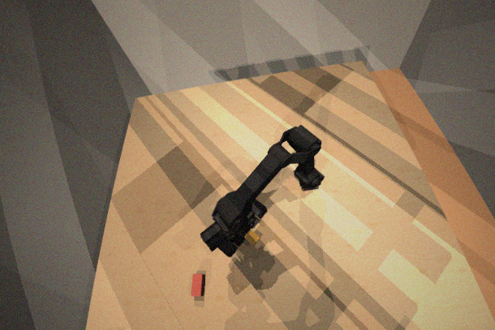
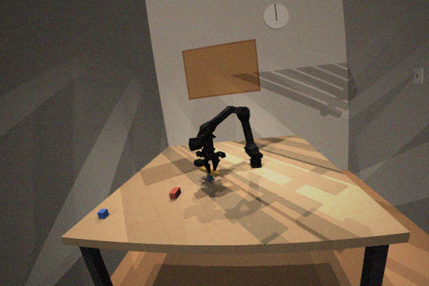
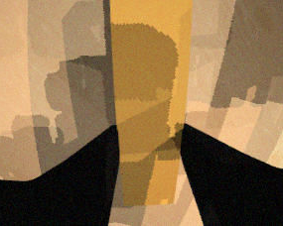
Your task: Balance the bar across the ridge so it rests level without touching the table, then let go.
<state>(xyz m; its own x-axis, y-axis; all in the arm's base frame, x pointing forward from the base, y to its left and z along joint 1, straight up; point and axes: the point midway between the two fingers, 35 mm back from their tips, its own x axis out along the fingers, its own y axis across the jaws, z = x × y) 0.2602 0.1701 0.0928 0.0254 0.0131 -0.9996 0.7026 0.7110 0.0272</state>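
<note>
The yellow-orange bar (image 1: 252, 237) (image 2: 216, 173) (image 3: 144, 64) is between the two black fingers of my gripper (image 2: 212, 171) (image 3: 149, 131), which is shut on it. In the wrist view the bar runs from the top edge down past the fingertips, to an end near the bottom. In the top view only one end shows beside the arm. A small blue-grey piece (image 2: 209, 178), seemingly the ridge, shows just below the fingertips in the exterior view. It is mostly hidden, and whether the bar touches it cannot be told.
A red block (image 1: 197, 285) (image 2: 174, 193) lies on the table (image 1: 162, 283) (image 2: 141, 224) a little away from the gripper. A small blue cube (image 2: 103, 213) lies farther off, near the table's left edge in the exterior view. Striped shadows cross the table.
</note>
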